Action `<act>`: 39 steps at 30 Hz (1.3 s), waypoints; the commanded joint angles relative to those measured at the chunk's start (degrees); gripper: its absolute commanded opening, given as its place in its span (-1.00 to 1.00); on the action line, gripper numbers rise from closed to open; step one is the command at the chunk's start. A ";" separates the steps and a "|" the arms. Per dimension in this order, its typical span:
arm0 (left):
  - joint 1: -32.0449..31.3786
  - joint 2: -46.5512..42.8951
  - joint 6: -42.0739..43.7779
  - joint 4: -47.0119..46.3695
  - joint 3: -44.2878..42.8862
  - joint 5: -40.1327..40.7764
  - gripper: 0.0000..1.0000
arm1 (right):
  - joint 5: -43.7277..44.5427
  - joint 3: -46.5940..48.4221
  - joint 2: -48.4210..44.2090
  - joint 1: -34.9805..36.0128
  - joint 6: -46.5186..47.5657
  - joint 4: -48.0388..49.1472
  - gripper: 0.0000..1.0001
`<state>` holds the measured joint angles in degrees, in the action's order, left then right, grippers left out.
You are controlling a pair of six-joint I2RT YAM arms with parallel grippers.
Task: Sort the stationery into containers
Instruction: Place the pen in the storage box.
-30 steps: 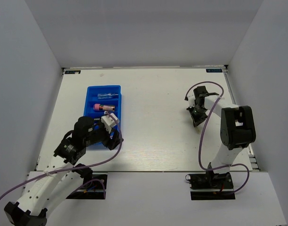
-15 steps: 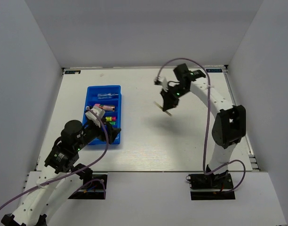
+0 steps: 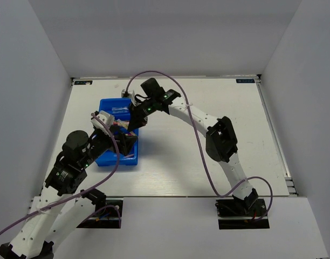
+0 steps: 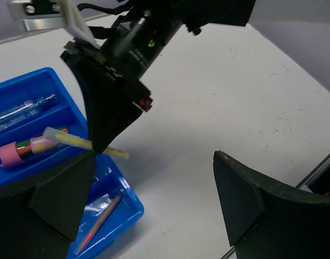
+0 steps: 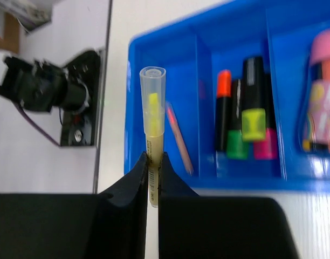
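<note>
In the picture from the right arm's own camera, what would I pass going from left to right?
Black arm mount → pale-yellow stick pinched in the right gripper → thin pink stick → bunch of highlighters → pink tube; the last three lie in the blue tray.

We are looking at the left arm [image 3: 49, 213] and the right arm [image 3: 191, 115], both wearing white shells between chunky black joint housings. Purple cables [image 3: 154, 73] are looping loosely along them, small green lights [image 4: 150, 44] are glowing near the wrists, and the fingers [image 4: 251, 205] are showing as matte black wedges.
</note>
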<state>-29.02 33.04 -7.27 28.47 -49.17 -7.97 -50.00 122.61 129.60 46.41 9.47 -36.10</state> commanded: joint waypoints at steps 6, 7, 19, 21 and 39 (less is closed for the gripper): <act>-0.16 -0.17 0.77 1.06 -1.81 -3.54 1.00 | -3.70 1.84 3.81 4.65 -11.50 20.73 -1.00; -0.25 0.01 0.85 1.06 -1.81 -3.98 1.00 | -2.92 2.46 4.60 5.52 -10.71 20.02 -1.00; -0.25 -0.43 0.67 1.15 -0.49 -4.60 1.00 | 5.43 2.99 9.88 7.55 8.80 8.77 -1.00; -0.16 -0.52 0.50 1.24 -0.05 -4.43 1.00 | 5.78 2.90 9.97 7.81 9.85 6.92 -0.70; -0.17 0.80 -1.52 2.56 -6.20 -8.29 1.00 | 20.50 0.98 -5.23 6.32 3.44 8.15 -0.12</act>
<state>-29.06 33.41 -7.88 30.87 -51.79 -13.65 -38.46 123.85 132.03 53.89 14.02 -28.69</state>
